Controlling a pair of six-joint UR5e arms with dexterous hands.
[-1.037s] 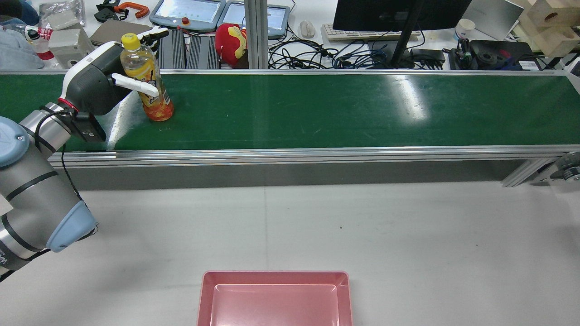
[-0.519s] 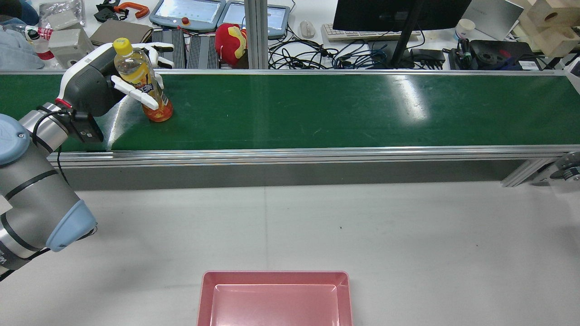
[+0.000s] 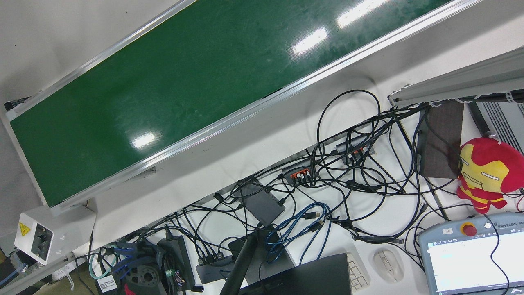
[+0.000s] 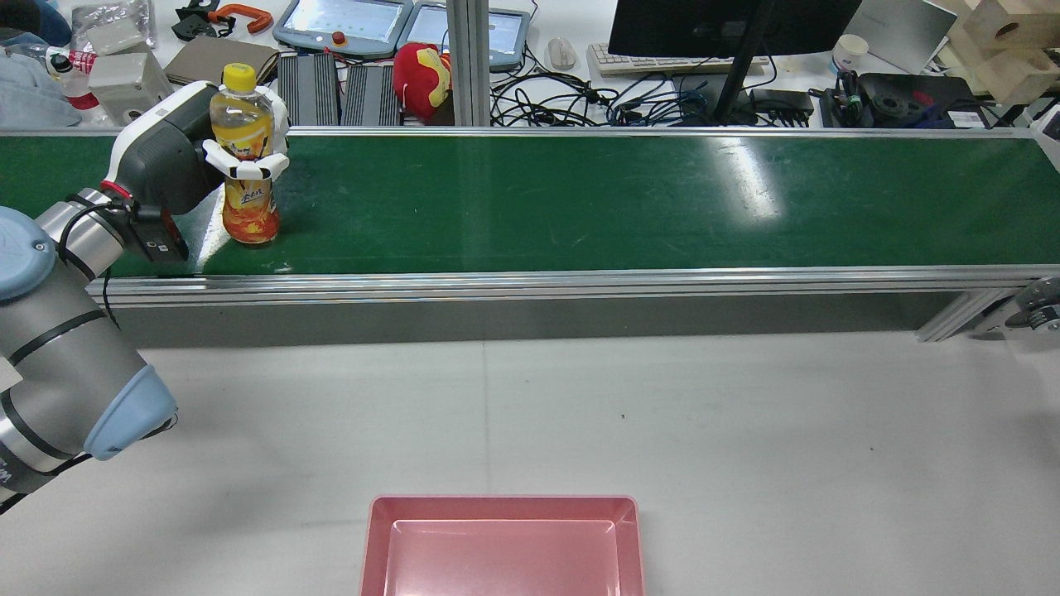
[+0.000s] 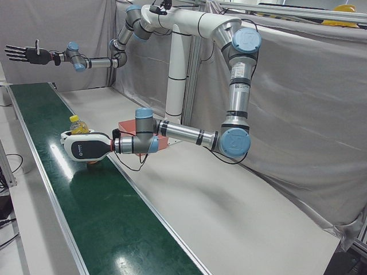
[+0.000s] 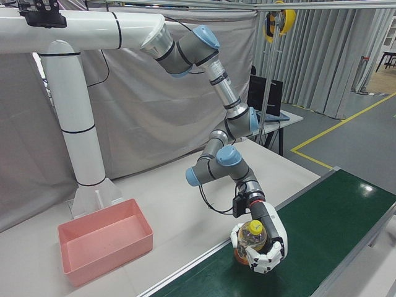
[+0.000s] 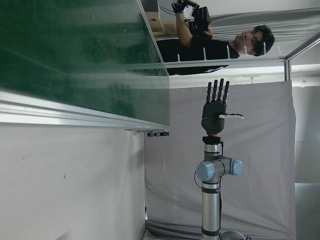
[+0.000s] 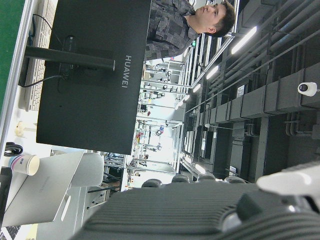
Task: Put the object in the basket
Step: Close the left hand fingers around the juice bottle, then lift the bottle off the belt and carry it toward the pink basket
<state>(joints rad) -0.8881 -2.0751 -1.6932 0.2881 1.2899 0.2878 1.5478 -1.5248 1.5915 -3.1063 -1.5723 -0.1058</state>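
- Orange-and-yellow, with a yellow cap, the bottle (image 4: 246, 157) is standing upright at the left end of the green belt (image 4: 580, 199), its base looking to be on or just above the surface; contact cannot be told from the rear view.
- The left hand (image 4: 178, 153) is wrapping the bottle's middle from the left, white fingers (image 4: 248, 170) curling round the front and closing on the label.
- In the right-front view the same hand (image 6: 260, 244) is cupping the bottle (image 6: 252, 235) from above the belt's near edge (image 6: 204, 263), fingertips meeting around the body.
- In the left-front view the left hand (image 5: 86, 146) is lying level over the belt (image 5: 86, 212), with only the cap and shoulder of the bottle (image 5: 77, 125) showing behind it.
- The pink basket (image 4: 503, 546) is sitting on the grey table (image 4: 745, 430), near the camera and right of the bottle, well apart from it.
- Far to the right, off the rear view, the right hand (image 5: 24, 54) is hanging high above the belt's far end, fingers spread wide and holding nothing; the left hand view is showing it (image 7: 216, 107) the same way, fingers straight and apart.
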